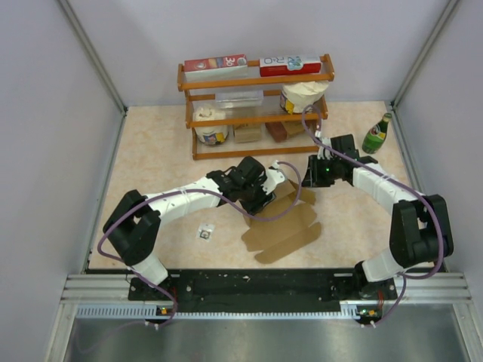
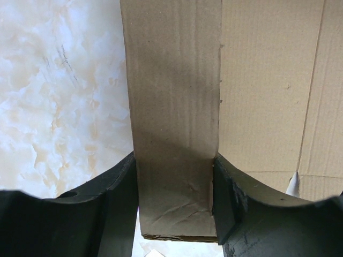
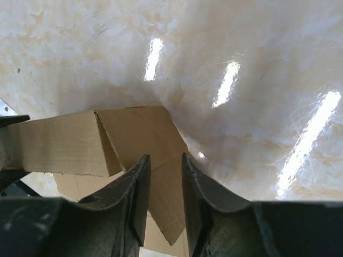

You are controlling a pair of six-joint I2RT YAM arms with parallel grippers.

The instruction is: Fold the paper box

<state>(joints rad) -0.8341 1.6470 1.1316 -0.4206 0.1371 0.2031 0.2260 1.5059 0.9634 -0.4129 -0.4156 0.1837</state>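
Note:
The paper box (image 1: 283,230) is a brown cardboard sheet, part flat on the table's middle, with its far end raised between the two arms. My left gripper (image 1: 266,197) is shut on an upright folded panel of the box (image 2: 171,96). That panel fills the gap between both fingers (image 2: 120,198). My right gripper (image 1: 309,181) hovers at the box's far right corner. In the right wrist view its jaws (image 3: 166,166) stand a little apart, with a pointed flap (image 3: 136,134) lying beyond them and nothing pinched.
A wooden shelf (image 1: 256,105) with jars, red-and-white cartons (image 1: 215,66) and small items stands at the back. A green bottle (image 1: 376,134) is at the back right. A small object (image 1: 204,232) lies left of the box. Purple cables trail from both arms.

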